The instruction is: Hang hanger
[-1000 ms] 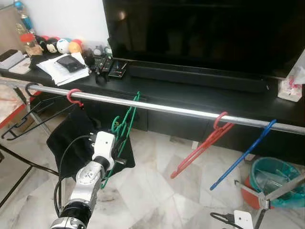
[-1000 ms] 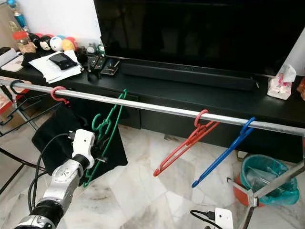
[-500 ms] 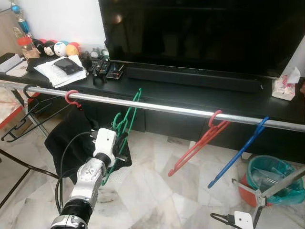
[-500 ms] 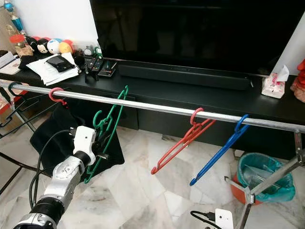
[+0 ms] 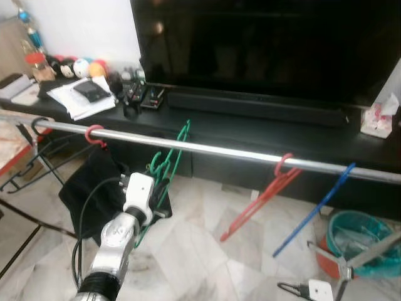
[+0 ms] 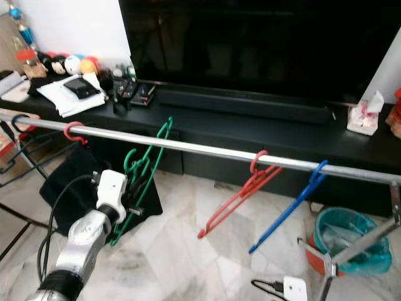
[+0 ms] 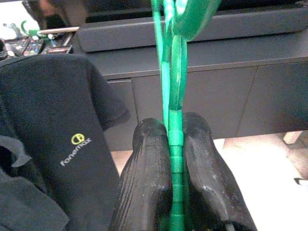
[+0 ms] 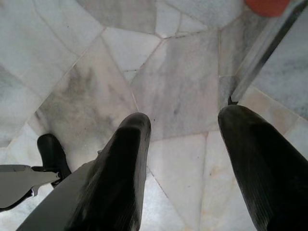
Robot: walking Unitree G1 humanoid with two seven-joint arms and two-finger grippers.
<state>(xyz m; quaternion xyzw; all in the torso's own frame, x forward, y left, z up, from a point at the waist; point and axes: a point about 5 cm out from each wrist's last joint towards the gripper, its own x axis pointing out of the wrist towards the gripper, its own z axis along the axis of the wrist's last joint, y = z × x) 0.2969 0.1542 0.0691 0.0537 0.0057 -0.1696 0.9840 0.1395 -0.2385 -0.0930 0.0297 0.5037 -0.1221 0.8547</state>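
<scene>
A black TV (image 5: 263, 44) stood on a long dark cabinet (image 5: 250, 132), with a soundbar (image 5: 250, 106) at its foot, papers and remotes (image 5: 88, 94) toward the cabinet's left end, toy balls (image 5: 78, 67) in its back left corner and a tissue pack (image 5: 379, 119) at its right end. In front ran a metal rail (image 5: 207, 149), crossing between the robot and the cabinet. On the rail hung a black shirt (image 5: 94, 188) on a red hook near the left end, and a red hanger (image 5: 263, 191) and a blue hanger (image 5: 316, 207) toward the right. The left gripper (image 7: 174, 159) sat below the rail beside the shirt, its fingers (image 7: 144, 178) pinching the green hanger (image 5: 168, 160), whose top reached up to the rail. The right gripper (image 8: 185, 144) hung over the marble floor (image 8: 178, 91), fingers spread.
</scene>
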